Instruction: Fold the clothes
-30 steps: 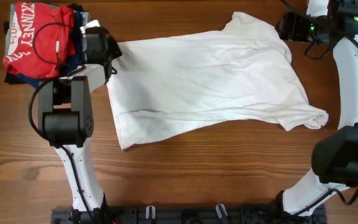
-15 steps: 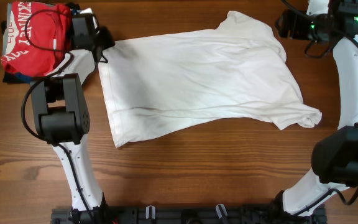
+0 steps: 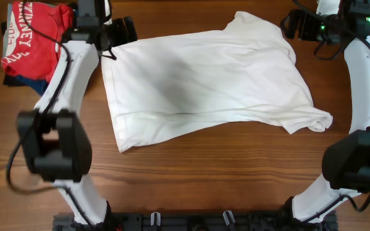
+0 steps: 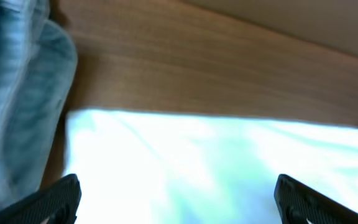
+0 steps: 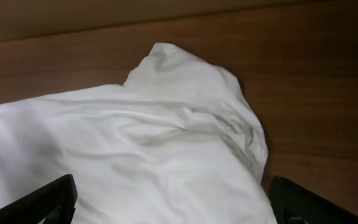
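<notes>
Both gape empty: left tool by the far hem corner of the shirt, right tool by its far sleeve, length running between.

We record both arms as one build. Left arm and right arm: white curved links, blocky black joint housings, black cables looping alongside. Green lights glow by the right wrist. Fingers are matte black, square-edged.
</notes>
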Tool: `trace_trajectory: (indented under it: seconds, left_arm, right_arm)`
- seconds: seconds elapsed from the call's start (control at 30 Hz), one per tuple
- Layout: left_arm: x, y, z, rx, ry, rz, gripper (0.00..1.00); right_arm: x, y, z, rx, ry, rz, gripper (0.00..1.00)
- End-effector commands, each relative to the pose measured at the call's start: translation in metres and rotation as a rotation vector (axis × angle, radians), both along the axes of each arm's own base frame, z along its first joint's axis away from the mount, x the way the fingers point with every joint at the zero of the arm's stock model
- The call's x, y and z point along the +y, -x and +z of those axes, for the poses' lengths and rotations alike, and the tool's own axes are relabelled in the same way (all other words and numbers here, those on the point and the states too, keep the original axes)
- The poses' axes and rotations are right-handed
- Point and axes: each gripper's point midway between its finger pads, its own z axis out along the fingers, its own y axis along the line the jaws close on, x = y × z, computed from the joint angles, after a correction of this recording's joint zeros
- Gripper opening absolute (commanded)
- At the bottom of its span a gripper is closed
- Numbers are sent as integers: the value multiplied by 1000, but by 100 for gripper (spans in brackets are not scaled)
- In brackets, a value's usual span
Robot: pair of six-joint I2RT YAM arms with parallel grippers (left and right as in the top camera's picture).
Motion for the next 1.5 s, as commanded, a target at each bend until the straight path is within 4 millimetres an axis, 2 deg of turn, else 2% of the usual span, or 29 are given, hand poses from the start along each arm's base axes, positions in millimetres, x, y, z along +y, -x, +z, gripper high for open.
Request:
trace_trajectory:
  seconds: [0.0,0.03,0.1,0.2,0.3,0.37,0.43,0.5,0.6,0.73,0.83,0.93,1.07,1.2,1.27,1.4,1.47]
  left_arm:
    - [-9,41,53,18,30,9,100]
    - [-10,51,53,51,36,17,100]
    - [-11,89,45,192,55,58,100]
    - [-8,149,24,454,77,168,100]
    - [-8,198,4,664,75,268,100]
    - [-11,221,-9,755,63,309,100]
    - [-17,233,-24,798,57,340,100]
    - [-23,235,-41,801,62,351,100]
    - [-29,226,-65,755,83,333,100]
    - [-29,219,-91,699,54,204,95]
    - [-25,218,-111,661,-1,79,95]
    - [-16,212,-124,613,-19,45,99]
    - [-3,202,-127,582,54,134,98]
    - [6,202,-127,608,165,357,94]
    - [6,202,-127,612,192,415,89]
    - [4,205,-128,625,193,416,65]
    - [4,207,-128,634,190,417,57]
  right_arm:
    - [11,14,26,-23,-50,21,100]
    - [11,16,24,-10,-51,20,100]
    - [12,23,18,25,-56,20,100]
    - [11,26,15,46,-53,17,100]
    - [11,23,17,32,-53,14,100]
    - [11,22,17,26,-54,12,100]
    - [11,22,17,26,-54,12,100]
    - [11,22,17,27,-54,12,100]
    - [12,21,18,22,-60,17,100]
    - [12,21,18,21,-62,18,100]
    - [16,22,19,24,-83,29,99]
    - [19,22,20,27,-109,26,100]
    - [20,23,19,32,-110,26,99]
    - [21,23,19,34,-110,28,100]
    - [22,23,19,30,-109,31,100]
    - [22,22,20,27,-109,32,99]
    - [22,22,19,28,-108,32,100]
